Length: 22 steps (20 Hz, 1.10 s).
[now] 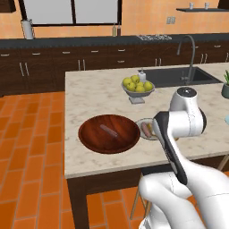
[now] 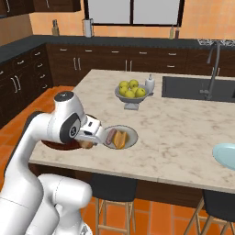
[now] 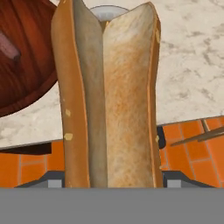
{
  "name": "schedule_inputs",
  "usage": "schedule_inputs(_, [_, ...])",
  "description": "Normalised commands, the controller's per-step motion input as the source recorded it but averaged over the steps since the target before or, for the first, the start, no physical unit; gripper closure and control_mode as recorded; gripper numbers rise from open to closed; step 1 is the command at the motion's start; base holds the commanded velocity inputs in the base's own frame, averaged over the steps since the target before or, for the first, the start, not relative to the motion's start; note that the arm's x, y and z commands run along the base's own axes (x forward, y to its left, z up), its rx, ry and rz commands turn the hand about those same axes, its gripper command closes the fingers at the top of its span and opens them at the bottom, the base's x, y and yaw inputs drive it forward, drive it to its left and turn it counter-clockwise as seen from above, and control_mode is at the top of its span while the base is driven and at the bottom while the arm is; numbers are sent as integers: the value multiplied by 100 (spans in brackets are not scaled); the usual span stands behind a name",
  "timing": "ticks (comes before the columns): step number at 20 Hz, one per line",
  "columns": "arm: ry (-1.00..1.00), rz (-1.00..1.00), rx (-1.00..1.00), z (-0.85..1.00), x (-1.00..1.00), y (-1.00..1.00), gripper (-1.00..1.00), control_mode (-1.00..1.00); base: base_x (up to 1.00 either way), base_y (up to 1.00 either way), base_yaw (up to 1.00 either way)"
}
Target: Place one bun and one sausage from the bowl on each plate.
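Note:
My gripper (image 2: 87,142) is shut on a tan-brown bun (image 3: 109,100), which stands up lengthwise through the hand view. It hangs low over the counter's front edge, between the wooden bowl (image 1: 89,138) and the grey plate (image 2: 131,132). One pinkish sausage (image 1: 108,131) lies in the bowl. The grey plate carries a sausage (image 2: 110,137) and an orange bun (image 2: 120,139) side by side. A pale blue plate (image 2: 226,156) sits bare at the far right of the counter. In the left base view my own arm hides the gripper.
A grey footed bowl of yellow-green apples (image 2: 131,92) stands mid-counter with a white soap bottle (image 2: 149,84) beside it. The sink (image 1: 179,76) and faucet (image 1: 190,53) lie beyond. Stools (image 2: 114,188) stand under the counter's near edge.

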Motion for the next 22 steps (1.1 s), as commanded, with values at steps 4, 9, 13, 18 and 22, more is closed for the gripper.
schedule_inputs(4, [0,0,0,0,2,0,100,100,0,-44,0])
schedule_inputs(9, [0,0,0,0,0,0,100,100,0,-95,0])
schedule_inputs(13, [0,0,0,0,0,0,100,100,0,-100,0])
schedule_inputs(18, [0,0,0,0,0,0,100,100,0,-100,0])
schedule_inputs(22, [0,0,0,0,0,0,100,100,17,-46,-1])
